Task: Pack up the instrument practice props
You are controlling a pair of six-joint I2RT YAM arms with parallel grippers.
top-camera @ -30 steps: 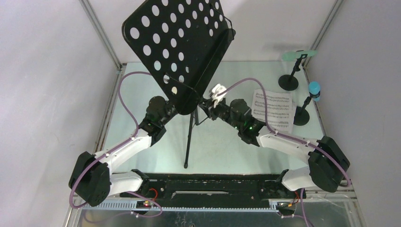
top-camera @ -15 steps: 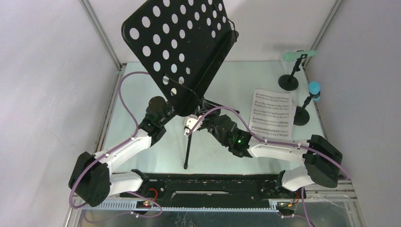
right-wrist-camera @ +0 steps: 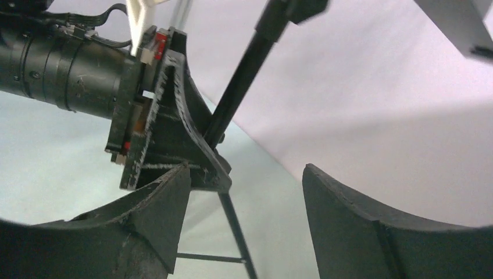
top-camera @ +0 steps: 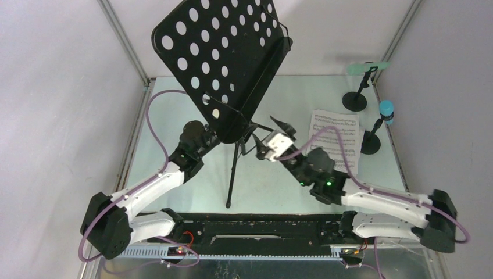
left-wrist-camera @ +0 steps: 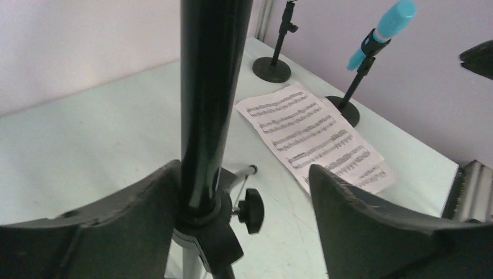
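– Top external first: what holds what?

– The farther small black round-based mic holder (top-camera: 354, 102), near the far right corner, carries the mint-green toy microphone (top-camera: 367, 67) in its clip. The nearer mic holder (top-camera: 370, 142) carries the blue toy microphone (top-camera: 386, 111). White sheet-music pages (top-camera: 334, 136) lie flat on the pale green table (top-camera: 168, 116), just beside the nearer holder's base.

– And the stand?

– The black tripod music rack (top-camera: 232, 168) stands upright at mid-table. Its perforated desk (top-camera: 224, 58) is tilted and hides the left arm's fingers from above.

– So the left wrist view settles that?

– Yes. The left gripper (left-wrist-camera: 243, 171) is spread wide with the rack's glossy tube between its fingers. The tube sits close against one of them and the other finger (left-wrist-camera: 360, 215) stands well clear, so nothing is clamped. That view also shows a small black knob (left-wrist-camera: 250, 210) on the tube's collar, which the desk covers from above. It cuts off the mint-green microphone, though, and shows only the stem and round base of its holder.

– The right side?

– The right gripper (right-wrist-camera: 245, 168) is spread wide too, with nothing between its fingers. It hovers beside the rack, on the sheet-music side. Its own camera looks past the fingers at the left arm's black wrist (right-wrist-camera: 64, 70), seen side-on, with the rack's tube behind it and a thin tripod leg (right-wrist-camera: 235, 226) below. From above, mostly the white camera block and both dark fingers of this gripper show.
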